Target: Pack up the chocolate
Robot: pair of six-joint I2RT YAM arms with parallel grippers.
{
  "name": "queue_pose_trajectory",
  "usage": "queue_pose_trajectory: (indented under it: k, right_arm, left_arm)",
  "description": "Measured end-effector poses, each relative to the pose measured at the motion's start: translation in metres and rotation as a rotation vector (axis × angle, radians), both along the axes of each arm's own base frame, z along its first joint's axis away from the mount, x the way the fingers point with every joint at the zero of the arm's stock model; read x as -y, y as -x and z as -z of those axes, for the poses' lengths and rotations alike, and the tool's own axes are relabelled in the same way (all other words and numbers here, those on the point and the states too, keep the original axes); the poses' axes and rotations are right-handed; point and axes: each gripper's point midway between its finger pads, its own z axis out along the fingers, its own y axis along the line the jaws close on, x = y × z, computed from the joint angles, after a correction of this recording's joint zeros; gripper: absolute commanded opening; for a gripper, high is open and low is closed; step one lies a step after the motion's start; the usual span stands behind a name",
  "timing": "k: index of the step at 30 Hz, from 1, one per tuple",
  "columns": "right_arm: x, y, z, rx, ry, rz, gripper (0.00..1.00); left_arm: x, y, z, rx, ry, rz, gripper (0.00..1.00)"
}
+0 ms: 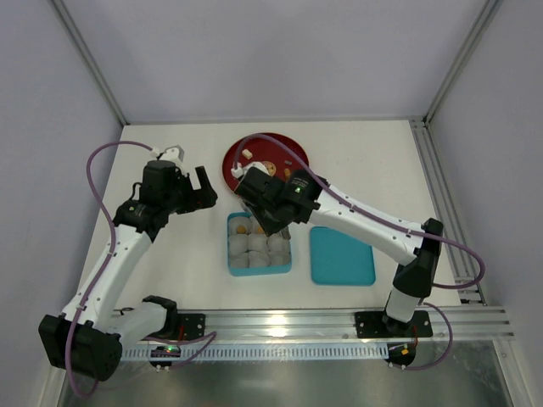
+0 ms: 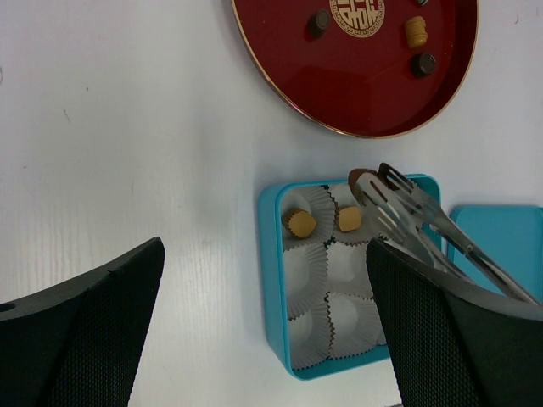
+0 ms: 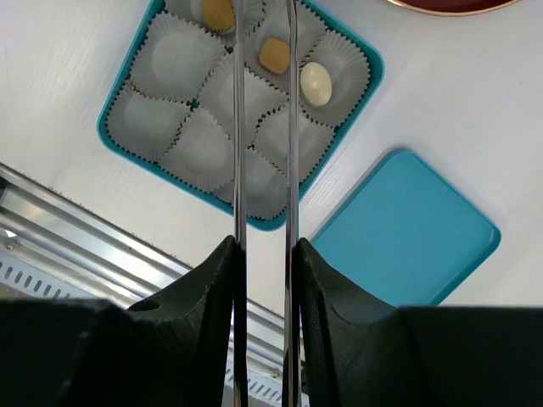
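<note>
The teal box (image 1: 231, 254) holds several white paper cups. In the right wrist view, two tan chocolates (image 3: 274, 53) and a cream-white one (image 3: 316, 83) lie in its far cups. My right gripper (image 3: 265, 250) is shut on metal tongs (image 3: 240, 153) that reach over the box. The tong tips (image 2: 373, 182) hover above a far corner cup with nothing between them. More chocolate pieces (image 2: 415, 31) lie on the red plate (image 2: 280, 59). My left gripper (image 2: 265, 254) is open and holds nothing, just left of the box.
A teal lid (image 1: 341, 256) lies flat to the right of the box. The red plate (image 1: 293, 153) sits behind the box, partly covered by the right arm. An aluminium rail (image 1: 297, 320) runs along the near table edge, and frame posts stand at the back corners.
</note>
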Motion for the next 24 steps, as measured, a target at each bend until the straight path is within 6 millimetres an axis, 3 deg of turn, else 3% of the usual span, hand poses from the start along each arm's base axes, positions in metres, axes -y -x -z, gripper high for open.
queue_pose_trajectory:
  k: [14, 24]
  right_arm:
    - [-0.012, 0.051, 0.024, -0.051, 0.031, -0.045, 0.34]
    - [-0.015, 0.067, 0.035, -0.07, 0.044, -0.058, 0.34]
  left_arm:
    - [0.0, 0.0, 0.0, 0.0, 0.0, -0.001, 1.0]
    - [0.0, 0.0, 0.0, 0.0, 0.0, -0.001, 1.0]
